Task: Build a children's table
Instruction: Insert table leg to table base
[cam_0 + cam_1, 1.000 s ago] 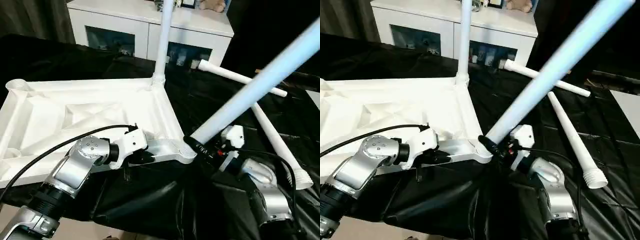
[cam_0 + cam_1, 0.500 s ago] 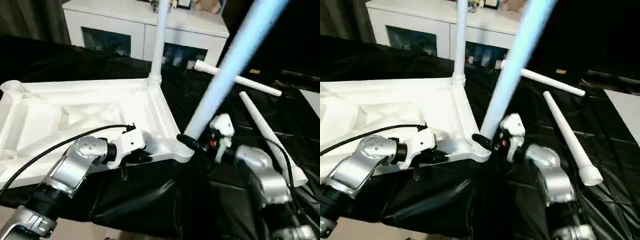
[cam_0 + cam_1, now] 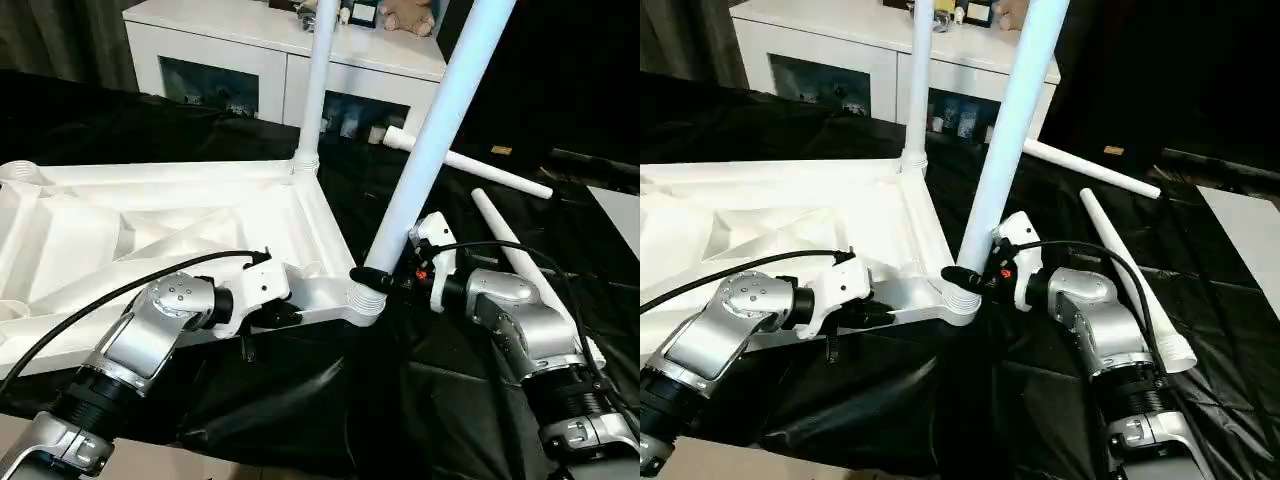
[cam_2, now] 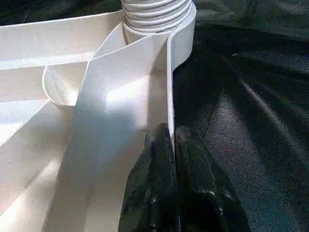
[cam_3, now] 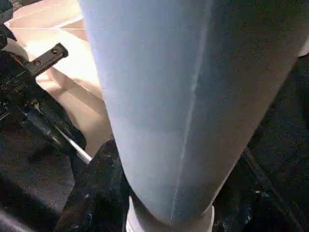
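The white tabletop is laid upside down on the black-draped counter, its ribbed underside turned upward. One leg is seated upright in the far corner socket, in front of the white cabinet with dark glass doors. A second leg is stood in the near corner socket, leaning a little toward the robot's right. Its threaded base is seen entering the socket in the left wrist view.

The left pincer is closed on the near edge wall of the tabletop, just beside that socket; the thin wall is pinched between its two black fingers. The right pincer is clamped around the leaning leg just above the socket, with one black finger seen pressed against the leg's side.

Two further legs are lying loose on the black cloth to the robot's right: one farther back and one nearer, beside the right forearm.
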### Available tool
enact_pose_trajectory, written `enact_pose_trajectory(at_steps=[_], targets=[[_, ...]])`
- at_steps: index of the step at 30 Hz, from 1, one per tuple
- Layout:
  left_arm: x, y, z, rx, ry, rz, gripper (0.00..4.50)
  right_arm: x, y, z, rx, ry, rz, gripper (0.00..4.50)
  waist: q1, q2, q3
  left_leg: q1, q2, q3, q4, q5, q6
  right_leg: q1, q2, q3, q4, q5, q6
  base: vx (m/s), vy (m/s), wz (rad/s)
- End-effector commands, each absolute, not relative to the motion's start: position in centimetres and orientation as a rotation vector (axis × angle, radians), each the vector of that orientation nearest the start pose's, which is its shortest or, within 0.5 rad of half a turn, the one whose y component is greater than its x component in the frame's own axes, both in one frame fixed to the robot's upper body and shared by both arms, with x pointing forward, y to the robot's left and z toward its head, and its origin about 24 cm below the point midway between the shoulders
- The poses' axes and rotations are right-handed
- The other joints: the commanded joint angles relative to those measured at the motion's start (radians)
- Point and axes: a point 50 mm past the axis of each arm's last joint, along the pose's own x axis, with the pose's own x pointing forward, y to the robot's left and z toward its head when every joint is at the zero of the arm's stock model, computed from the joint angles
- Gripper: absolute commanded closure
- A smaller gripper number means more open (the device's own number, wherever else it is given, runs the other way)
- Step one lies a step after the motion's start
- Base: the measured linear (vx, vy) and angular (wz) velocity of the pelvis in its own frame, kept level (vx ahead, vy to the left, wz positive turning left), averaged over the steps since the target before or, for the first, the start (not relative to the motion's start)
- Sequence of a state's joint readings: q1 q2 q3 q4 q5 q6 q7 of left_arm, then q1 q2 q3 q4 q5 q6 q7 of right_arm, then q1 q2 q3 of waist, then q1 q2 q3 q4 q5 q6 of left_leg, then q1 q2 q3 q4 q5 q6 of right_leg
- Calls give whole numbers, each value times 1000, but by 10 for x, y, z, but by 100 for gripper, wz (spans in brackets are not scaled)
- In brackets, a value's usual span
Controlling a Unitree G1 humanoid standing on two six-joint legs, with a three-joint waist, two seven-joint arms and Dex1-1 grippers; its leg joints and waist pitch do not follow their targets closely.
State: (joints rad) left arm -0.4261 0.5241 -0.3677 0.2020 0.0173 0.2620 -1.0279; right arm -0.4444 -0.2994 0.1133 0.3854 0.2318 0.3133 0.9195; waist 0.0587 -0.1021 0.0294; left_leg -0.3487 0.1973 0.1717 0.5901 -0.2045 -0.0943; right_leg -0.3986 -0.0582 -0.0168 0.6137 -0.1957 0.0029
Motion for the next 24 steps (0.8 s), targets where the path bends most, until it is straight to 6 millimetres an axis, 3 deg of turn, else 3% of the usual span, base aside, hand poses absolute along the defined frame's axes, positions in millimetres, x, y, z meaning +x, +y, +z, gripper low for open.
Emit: enact_pose_trajectory(at_steps=[1,4,5,6,7,8,10,13,14,15,16,18,21,22,24], targets=[[299,138,86,590,301,-1163,450,288,-142,4,114,533,920,266,1,30,-32,8,34,-11,-90,-321,-31,19,-66,32,-83,-309,-158,0,0,0],[300,139,87,585,285,-1151,450,303,-142,36,259,291,855,266,0,36,-33,6,34,-13,-93,-329,-37,21,-64,33,-81,-287,-162,0,0,0],[301,139,90,579,260,-1149,450,309,-143,62,314,154,858,266,-1,39,-35,6,35,-14,-94,-320,-33,24,-62,30,-77,-251,-173,0,0,0],[301,139,90,579,260,-1149,450,309,-143,62,314,154,858,266,-1,39,-35,6,35,-14,-94,-320,-33,24,-62,30,-77,-251,-173,0,0,0],[301,137,96,550,218,-1157,450,312,-144,87,329,58,893,266,-2,37,-39,4,35,-13,-90,-294,-28,28,-62,28,-72,-216,-183,0,0,0],[301,137,96,550,218,-1157,450,312,-144,87,329,58,893,266,2,30,-45,-1,32,-8,-81,-214,-6,37,-61,29,-63,-137,-197,0,0,0],[302,138,103,532,177,-1158,450,314,-145,115,308,-22,937,266,7,44,-50,-8,27,0,-67,-38,42,41,-57,31,-41,82,-235,0,0,0],[305,141,116,408,128,-1147,450,314,-142,135,230,-41,1017,266,7,38,-47,-12,21,9,-61,-2,70,44,-51,31,-33,162,-261,0,0,0],[306,142,122,356,104,-1143,422,313,-141,137,203,-30,1036,266,10,40,-45,-14,19,10,-60,-9,73,45,-53,31,-34,145,-263,0,0,0],[309,147,144,210,7,-1118,406,310,-138,138,118,27,1097,266,12,40,-45,-12,21,11,-60,-15,72,44,-55,32,-34,136,-267,0,0,0],[310,149,153,150,-30,-1114,395,309,-137,138,85,53,1118,266,13,44,-43,-14,20,11,-60,-22,62,44,-54,31,-32,127,-278,0,0,0],[312,153,167,61,-83,-1109,387,308,-136,136,38,95,1140,266,19,45,-41,-5,26,13,-60,-64,40,37,-52,26,-36,89,-298,0,0,0],[311,158,192,-92,-181,-1135,363,306,-133,131,-19,194,1180,266,17,25,-31,-8,24,13,-63,-116,19,41,-53,27,-44,-30,-264,0,0,0],[309,156,198,-130,-205,-1161,351,304,-131,130,-20,219,1198,266,18,23,-28,-6,26,13,-64,-129,17,38,-55,29,-51,-87,-246,0,0,0],[306,149,207,-179,-239,-1193,336,304,-127,128,-28,241,1217,266,22,28,-31,-2,27,13,-62,-125,5,35,-55,30,-49,-114,-232,0,0,0]])
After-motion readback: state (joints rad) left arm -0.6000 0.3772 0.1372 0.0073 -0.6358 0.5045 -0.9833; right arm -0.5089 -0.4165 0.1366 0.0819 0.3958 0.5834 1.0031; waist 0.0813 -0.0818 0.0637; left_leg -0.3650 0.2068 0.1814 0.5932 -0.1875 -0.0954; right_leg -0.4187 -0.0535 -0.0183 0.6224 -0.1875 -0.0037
